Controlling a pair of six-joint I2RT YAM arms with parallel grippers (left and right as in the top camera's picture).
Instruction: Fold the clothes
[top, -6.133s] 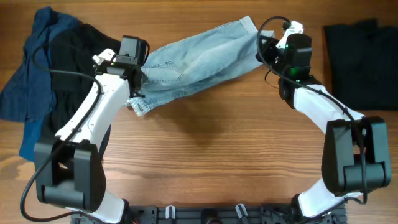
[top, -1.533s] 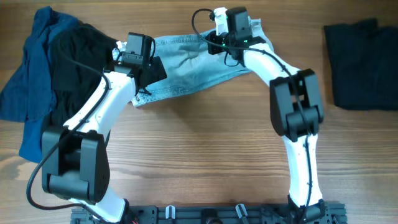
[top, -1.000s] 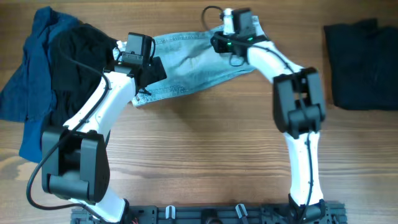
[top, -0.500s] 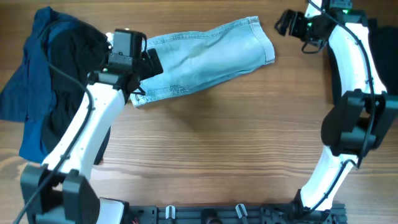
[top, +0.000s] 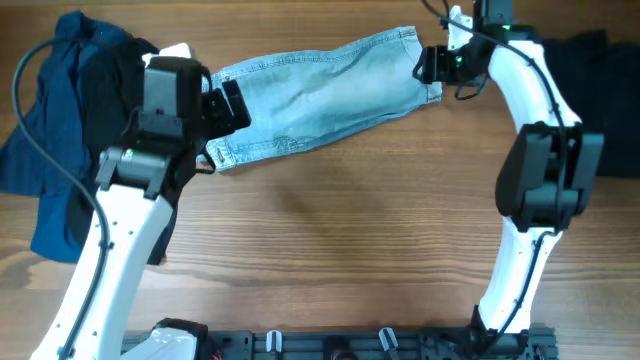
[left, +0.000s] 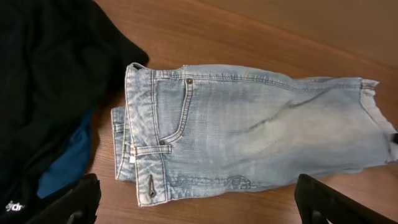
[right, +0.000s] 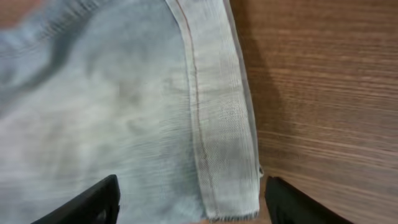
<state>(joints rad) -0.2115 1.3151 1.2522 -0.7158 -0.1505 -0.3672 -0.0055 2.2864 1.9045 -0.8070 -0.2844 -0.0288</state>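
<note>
The pale-blue denim shorts (top: 320, 95) lie folded lengthwise across the back of the table, waistband to the left and cuffed hem to the right. My left gripper (top: 228, 106) hovers open over the waistband end (left: 149, 149), its fingertips (left: 78, 200) wide apart with nothing between them. At the hem end my right gripper (top: 432, 66) is open, low over the cuffed hem (right: 217, 124). One of its fingers (right: 87, 202) stands on each side of that strip, and they do not pinch it. A black garment (top: 105, 110) and a royal-blue one (top: 35, 140) are heaped at the far left.
A dark folded garment (top: 612, 110) lies at the back right, partly behind my right arm. Bare wooden tabletop (top: 330, 250) stretches in front of the shorts. The black cloth (left: 43, 74) reaches almost to the waistband.
My right gripper left the middle of the shorts, swung off to the right, and is now back at the hem end. The left gripper rose off the waistband. The shorts lie flatter.
</note>
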